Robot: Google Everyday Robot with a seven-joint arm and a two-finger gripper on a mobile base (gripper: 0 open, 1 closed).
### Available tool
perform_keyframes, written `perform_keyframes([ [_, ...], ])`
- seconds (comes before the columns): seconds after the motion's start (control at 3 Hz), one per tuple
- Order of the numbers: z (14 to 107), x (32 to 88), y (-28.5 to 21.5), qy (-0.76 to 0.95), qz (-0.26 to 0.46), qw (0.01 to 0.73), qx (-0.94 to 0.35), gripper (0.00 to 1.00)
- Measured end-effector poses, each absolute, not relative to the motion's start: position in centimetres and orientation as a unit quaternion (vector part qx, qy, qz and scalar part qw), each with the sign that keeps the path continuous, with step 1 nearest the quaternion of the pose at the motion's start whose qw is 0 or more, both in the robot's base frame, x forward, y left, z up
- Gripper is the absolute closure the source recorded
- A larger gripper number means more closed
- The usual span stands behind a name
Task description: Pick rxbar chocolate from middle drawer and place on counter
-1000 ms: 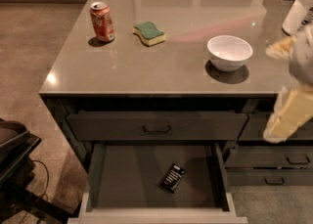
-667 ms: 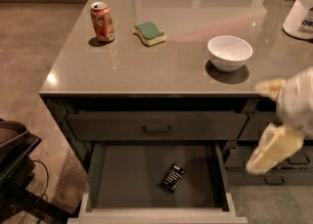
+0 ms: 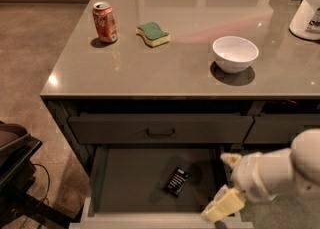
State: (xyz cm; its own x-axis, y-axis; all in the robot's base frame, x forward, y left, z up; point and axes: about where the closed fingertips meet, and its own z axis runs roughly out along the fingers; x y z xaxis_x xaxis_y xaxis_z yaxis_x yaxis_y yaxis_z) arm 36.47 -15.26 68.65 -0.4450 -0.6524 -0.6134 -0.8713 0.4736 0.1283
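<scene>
Inside the open middle drawer (image 3: 131, 184) the rxbar chocolate (image 3: 177, 181) lies flat on the floor, right of centre. Gripper (image 3: 226, 183) hangs at the drawer's right side, just beside the bar and not touching it, fingers spread with nothing between them. Counter (image 3: 165, 75) holds a soda can (image 3: 104, 21), sponge (image 3: 153, 33) and white bowl (image 3: 235, 53).

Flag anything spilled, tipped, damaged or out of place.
Nothing stands out. The rxbar chocolate lies slanted in the middle drawer; can and bowl stand upright on the counter. The gripper hangs open at the drawer's right front.
</scene>
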Motion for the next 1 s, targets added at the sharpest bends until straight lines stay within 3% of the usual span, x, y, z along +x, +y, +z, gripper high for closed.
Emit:
perform_keyframes([
  [1.0,59.5,34.5,-13.4,0.841,0.256,0.274,-0.39,0.0],
])
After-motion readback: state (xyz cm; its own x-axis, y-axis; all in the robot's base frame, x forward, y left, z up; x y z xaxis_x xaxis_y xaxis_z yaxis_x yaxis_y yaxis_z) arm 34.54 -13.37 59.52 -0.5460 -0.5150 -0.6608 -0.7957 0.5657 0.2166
